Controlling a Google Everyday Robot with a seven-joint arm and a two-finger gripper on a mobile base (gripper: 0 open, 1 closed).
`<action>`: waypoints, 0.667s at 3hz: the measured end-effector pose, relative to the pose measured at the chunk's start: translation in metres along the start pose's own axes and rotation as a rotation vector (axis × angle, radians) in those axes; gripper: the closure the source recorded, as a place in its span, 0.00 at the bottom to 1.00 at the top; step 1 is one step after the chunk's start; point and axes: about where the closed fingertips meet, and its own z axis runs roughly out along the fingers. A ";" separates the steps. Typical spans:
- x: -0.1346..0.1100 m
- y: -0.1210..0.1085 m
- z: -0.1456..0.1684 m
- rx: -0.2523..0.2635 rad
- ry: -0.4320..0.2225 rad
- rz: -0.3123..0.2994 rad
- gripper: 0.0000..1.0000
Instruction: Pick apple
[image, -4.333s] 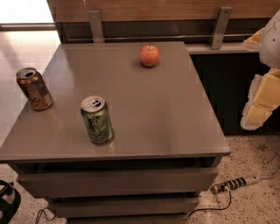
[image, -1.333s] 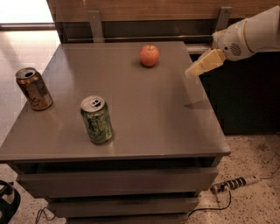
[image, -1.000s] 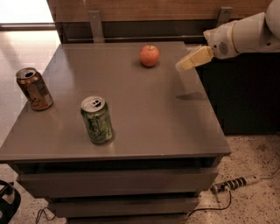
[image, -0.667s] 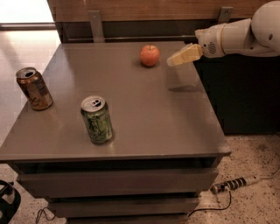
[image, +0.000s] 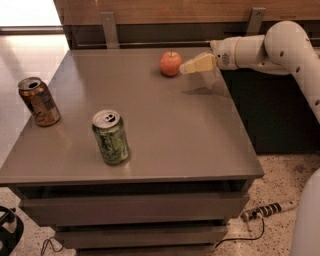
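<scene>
The apple (image: 171, 63) is small, round and orange-red with a short dark stem. It sits near the far edge of the grey table (image: 165, 145), right of the middle. My gripper (image: 186, 68) comes in from the right on a white arm (image: 260, 50), held above the table. Its pale yellow tip is just right of the apple, very close to it or touching it.
A green soda can (image: 110, 137) stands front left of centre. A brown soda can (image: 39, 101) stands near the left edge. A wooden wall with metal brackets runs behind the table. A cable and power strip (image: 265, 210) lie on the floor at the right.
The arm has swung in from the right and moved left toward the apple, until the gripper tip is right next to it. The apple and both cans have not moved.
</scene>
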 end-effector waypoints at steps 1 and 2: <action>0.009 -0.008 0.023 -0.016 -0.019 0.029 0.00; 0.025 -0.013 0.062 -0.034 -0.011 0.050 0.00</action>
